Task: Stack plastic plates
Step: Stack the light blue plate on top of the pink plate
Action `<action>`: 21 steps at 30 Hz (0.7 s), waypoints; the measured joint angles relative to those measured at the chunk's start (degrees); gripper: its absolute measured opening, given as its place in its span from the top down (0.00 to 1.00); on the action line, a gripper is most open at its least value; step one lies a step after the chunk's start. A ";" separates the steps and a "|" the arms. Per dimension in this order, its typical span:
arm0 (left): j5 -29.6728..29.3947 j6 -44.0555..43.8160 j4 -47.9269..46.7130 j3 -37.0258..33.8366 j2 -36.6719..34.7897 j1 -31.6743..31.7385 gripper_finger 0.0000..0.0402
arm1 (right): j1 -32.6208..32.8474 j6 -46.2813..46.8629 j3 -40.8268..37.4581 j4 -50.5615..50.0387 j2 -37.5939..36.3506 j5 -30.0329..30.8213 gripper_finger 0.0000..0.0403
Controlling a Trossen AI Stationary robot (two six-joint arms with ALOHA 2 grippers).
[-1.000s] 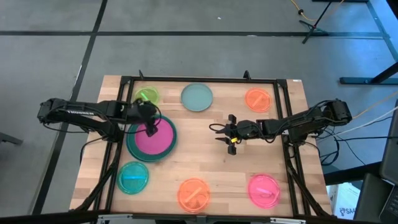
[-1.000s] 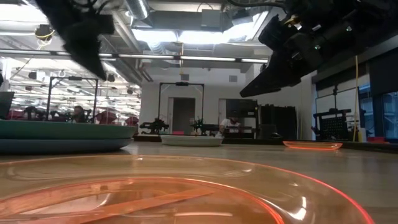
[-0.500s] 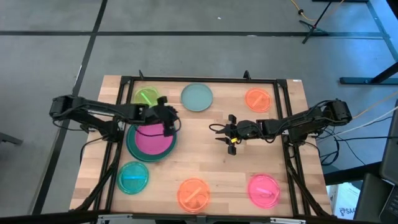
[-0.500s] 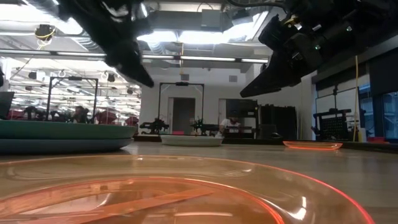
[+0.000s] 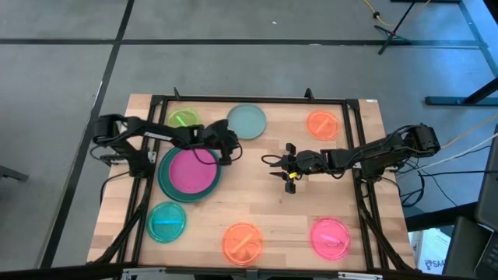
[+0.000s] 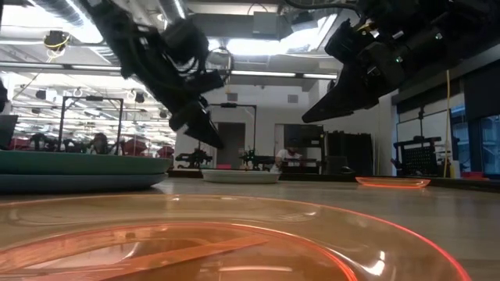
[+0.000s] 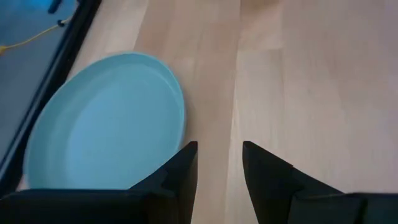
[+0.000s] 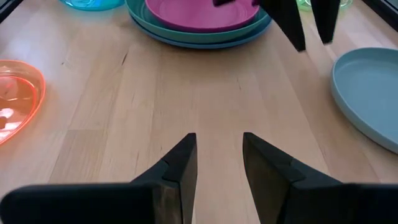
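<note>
left pincer [image 5: 227, 148] hovers w/ fingers slightly spread, nothing in them, btwn the magenta plate [image 5: 190, 172] stack and the pale teal plate [image 5: 247, 121]. right pincer [image 5: 282, 165] waits mid-worktop, also slightly spread, empty. small lime, orange, pink and cyan plates sit around the worktop [image 5: 264, 202] edges.

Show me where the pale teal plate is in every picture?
High view: pale teal plate at the table's far edge, middle.
Low view: the flat pale plate far across the table, centre.
Left wrist view: fills the left side.
Right wrist view: at the right edge.
Shared landmark: left gripper beside it.
</note>
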 joint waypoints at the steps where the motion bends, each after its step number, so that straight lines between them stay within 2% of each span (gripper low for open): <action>1: 1.04 0.58 1.08 0.00 0.94 0.83 0.70 | 0.00 0.00 0.00 0.00 0.00 0.00 0.70; 7: 4.04 0.79 7.21 0.00 6.41 5.72 0.70 | 0.00 0.00 0.00 -0.19 0.00 0.00 0.70; 14: 7.05 1.16 9.13 0.00 10.35 9.34 0.70 | 0.00 0.00 0.00 -0.26 0.00 0.01 0.70; 21: 6.70 2.30 11.81 0.00 13.54 11.54 0.70 | 0.00 0.00 0.00 -0.20 0.00 0.02 0.70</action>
